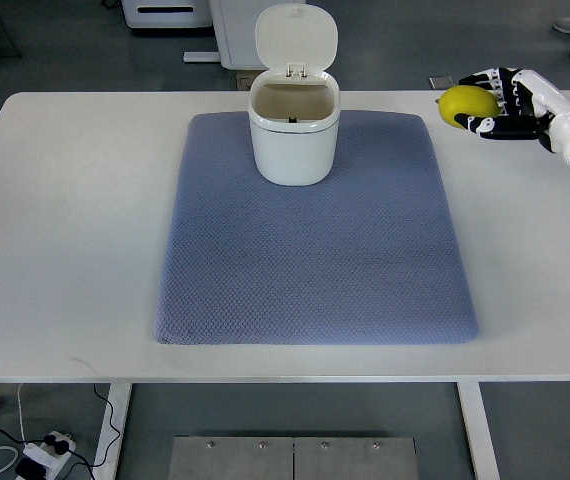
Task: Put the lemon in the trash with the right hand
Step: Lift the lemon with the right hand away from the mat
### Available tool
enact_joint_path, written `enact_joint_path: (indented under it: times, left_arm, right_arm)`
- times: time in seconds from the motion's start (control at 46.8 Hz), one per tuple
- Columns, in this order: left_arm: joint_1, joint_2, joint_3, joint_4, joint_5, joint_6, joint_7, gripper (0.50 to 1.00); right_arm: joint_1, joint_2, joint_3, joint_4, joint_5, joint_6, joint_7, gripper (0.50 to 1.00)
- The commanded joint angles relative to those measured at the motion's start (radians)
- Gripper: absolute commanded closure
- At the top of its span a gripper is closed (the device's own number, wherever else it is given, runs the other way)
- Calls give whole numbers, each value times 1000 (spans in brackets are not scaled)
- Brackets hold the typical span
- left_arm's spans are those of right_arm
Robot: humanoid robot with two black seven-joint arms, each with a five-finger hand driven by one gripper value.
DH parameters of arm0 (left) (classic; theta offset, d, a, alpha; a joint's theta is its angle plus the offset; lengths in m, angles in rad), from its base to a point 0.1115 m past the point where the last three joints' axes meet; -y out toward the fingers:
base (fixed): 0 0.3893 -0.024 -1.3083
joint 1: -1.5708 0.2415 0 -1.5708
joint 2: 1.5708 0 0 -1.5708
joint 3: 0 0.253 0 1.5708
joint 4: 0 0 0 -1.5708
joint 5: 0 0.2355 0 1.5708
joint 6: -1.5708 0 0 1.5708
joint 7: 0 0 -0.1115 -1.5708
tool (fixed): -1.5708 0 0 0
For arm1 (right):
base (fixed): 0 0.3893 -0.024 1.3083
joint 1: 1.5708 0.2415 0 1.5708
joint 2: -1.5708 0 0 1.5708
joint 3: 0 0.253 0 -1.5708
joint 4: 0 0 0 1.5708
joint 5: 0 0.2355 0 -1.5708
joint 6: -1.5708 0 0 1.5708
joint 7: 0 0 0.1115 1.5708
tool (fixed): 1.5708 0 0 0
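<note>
Gripping: the fingers [492, 124] of the right hand [513, 103] curl around the lemon [467, 105]; black-and-white digits wrap its right side, above and below
Right hand: comes in from the picture's right edge, over the far right part of the desk [65, 220]; its white wrist slants down toward that edge
Lemon: yellow, at the desk's far right, just off the mat's upper right corner; it is lifted clear of the desk
Trash can [294, 130]: white, upright, on the far middle of the mat, well apart from the lemon; its lid [296, 40] stands tipped open at the back, the inside showing
Mat [315, 250]: blue-grey, quilted, flat across the desk's middle
Desk: white; floor and cables show below its near edge
</note>
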Motion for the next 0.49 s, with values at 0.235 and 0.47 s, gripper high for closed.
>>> enact_joint_path:
  times: [0.235,0.47]
  left_arm:
    - [0,0,0,0,0,0,0,500]
    - [0,0,0,0,0,0,0,500]
  right_arm:
    - [50,32,0,-149,10,103,-6,1000]
    - [66,39,0,-161,27,127,-6,1000]
